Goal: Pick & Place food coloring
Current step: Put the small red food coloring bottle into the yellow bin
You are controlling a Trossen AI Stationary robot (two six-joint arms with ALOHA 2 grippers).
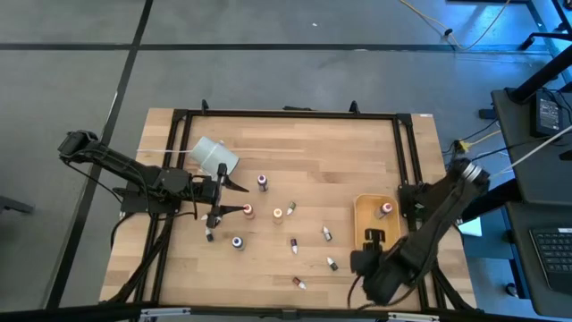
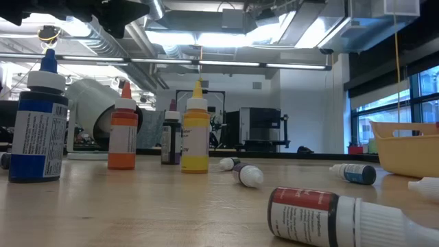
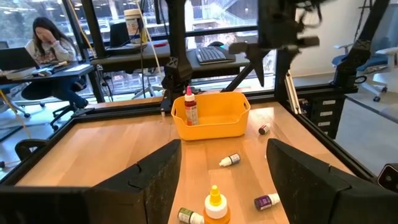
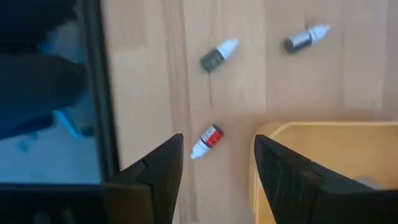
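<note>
While the right fingers (image 4: 214, 168) stood apart and empty above the near end of the yellow tray (image 1: 369, 217), one red bottle (image 3: 191, 109) stood upright inside that tray, and nothing else showed in it. The left fingers (image 3: 224, 180) were spread wide, holding nothing, over the table (image 1: 295, 161) near an upright yellow bottle (image 3: 216, 204). The other bottles lay scattered or stood across the table, with a white cup (image 1: 215, 156) tipped on its side behind them.
</note>
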